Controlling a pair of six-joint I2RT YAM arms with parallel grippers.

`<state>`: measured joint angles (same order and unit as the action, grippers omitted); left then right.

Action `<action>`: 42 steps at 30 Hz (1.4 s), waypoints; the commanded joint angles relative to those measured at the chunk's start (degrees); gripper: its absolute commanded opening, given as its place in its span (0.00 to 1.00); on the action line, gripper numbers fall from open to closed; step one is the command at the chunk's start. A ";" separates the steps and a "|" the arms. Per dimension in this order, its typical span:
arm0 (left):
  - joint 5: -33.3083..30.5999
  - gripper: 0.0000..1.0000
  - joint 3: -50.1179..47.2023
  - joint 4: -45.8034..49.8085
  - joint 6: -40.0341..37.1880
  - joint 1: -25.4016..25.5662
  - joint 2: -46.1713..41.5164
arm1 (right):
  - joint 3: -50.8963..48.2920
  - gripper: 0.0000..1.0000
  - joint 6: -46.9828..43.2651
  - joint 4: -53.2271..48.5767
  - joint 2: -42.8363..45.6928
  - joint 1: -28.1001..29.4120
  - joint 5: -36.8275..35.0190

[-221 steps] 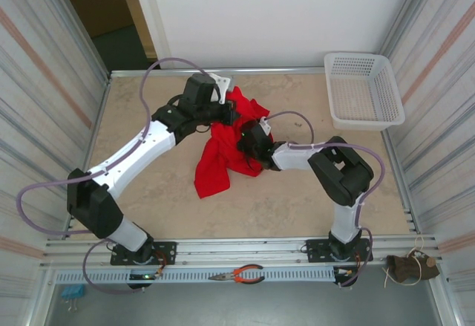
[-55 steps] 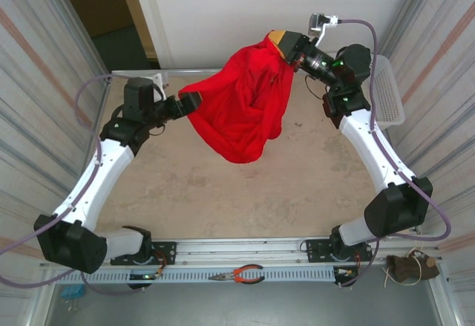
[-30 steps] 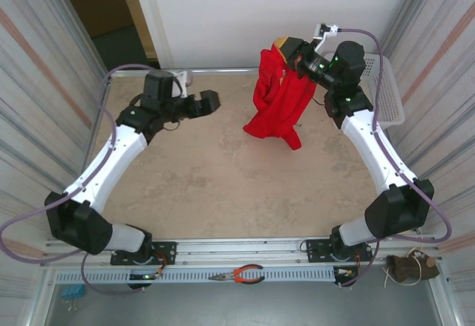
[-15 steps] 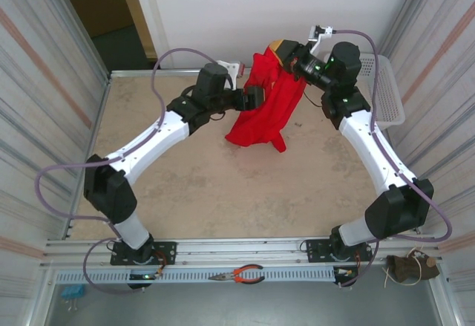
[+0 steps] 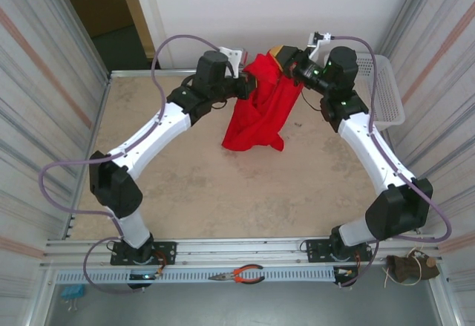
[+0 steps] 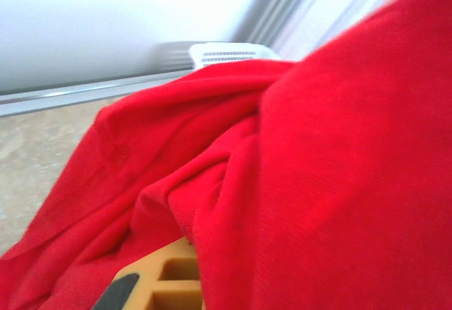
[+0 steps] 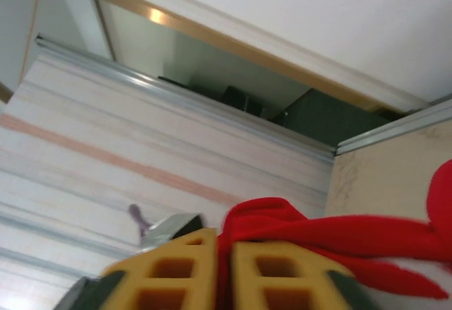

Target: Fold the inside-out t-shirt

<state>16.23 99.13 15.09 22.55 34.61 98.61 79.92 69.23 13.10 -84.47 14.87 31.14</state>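
Note:
The inside-out t-shirt (image 5: 260, 114) hangs as a bright red bunch above the back of the table, its lower end near the tabletop. My right gripper (image 5: 286, 57) holds its top edge high up. In the right wrist view the two yellow fingers (image 7: 176, 271) stand almost together, a fold of red cloth (image 7: 339, 229) pinched between them. My left gripper (image 5: 249, 87) has reached in from the left and is shut on the shirt's upper left side. In the left wrist view red cloth (image 6: 318, 147) drapes over one yellow finger (image 6: 166, 285) and hides the other.
A white plastic basket (image 5: 390, 96) stands at the back right corner, behind the right arm; its rim (image 6: 226, 54) is visible past the cloth. Corrugated walls close both sides. Orange-handled pliers (image 5: 239, 275) lie on the front rail. Bare tabletop (image 5: 223, 192) spreads below the shirt.
My left arm swung in from the left, reached the hanging shirt and shut on it. The right gripper stayed high at the back; the shirt drifted slightly left.

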 commanded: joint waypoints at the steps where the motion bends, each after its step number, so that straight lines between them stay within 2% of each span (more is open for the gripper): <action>1: 16.46 0.00 1.73 -5.48 5.35 -3.41 -5.27 | 2.41 0.60 -4.59 -2.35 -4.77 -0.97 -1.86; 2: 19.71 0.00 1.44 -7.89 8.14 -4.50 -5.72 | 2.28 0.67 -5.25 -3.06 -5.87 -1.12 -2.47; 4: 24.86 0.00 0.95 -14.37 15.79 -7.43 -6.22 | 0.22 0.71 -6.13 -2.56 -7.66 -1.34 -3.00; 8: 29.28 0.00 1.08 -25.19 28.72 -12.63 -5.42 | -7.42 0.73 -8.56 -1.77 -8.34 -1.43 -5.61; 12: 30.65 0.00 1.24 -34.95 39.85 -15.74 -3.70 | -12.53 0.70 -12.68 -6.50 -9.25 -1.51 -7.07; 16: 31.06 0.00 2.44 -35.13 41.19 -16.15 -3.33 | -16.60 0.66 -13.63 -6.42 -3.68 -1.32 -5.02; 21: 30.43 0.00 3.31 -36.23 43.85 -16.11 -3.03 | -15.47 0.75 -16.57 -11.13 2.81 2.01 -6.94; 24: 30.10 0.00 5.37 -36.66 45.86 -15.94 -2.22 | -13.54 0.76 -16.42 -10.38 0.52 4.76 -9.17; 28: 30.04 0.00 8.22 -35.08 45.93 -15.49 -1.35 | -10.07 0.74 -13.17 -5.01 -7.15 6.84 -9.40; 33: 29.22 0.00 11.45 -36.53 48.78 -15.65 -0.21 | -6.64 0.51 -12.43 -6.35 -18.44 7.61 -13.84; 36: 29.38 0.00 14.62 -37.09 50.61 -16.13 1.11 | -9.26 0.44 -13.39 -11.74 -20.34 6.33 -17.78; 39: 29.82 0.00 16.98 -37.80 51.95 -16.49 2.31 | -14.30 0.48 -13.77 -16.65 -17.43 4.07 -22.24; 42: 30.43 0.00 17.43 -38.29 52.35 -16.64 2.98 | -17.31 0.55 -14.51 -21.33 -11.94 1.37 -23.24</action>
<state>46.04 112.22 -16.27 73.43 18.70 103.20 64.99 56.25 1.30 -101.12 19.16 13.76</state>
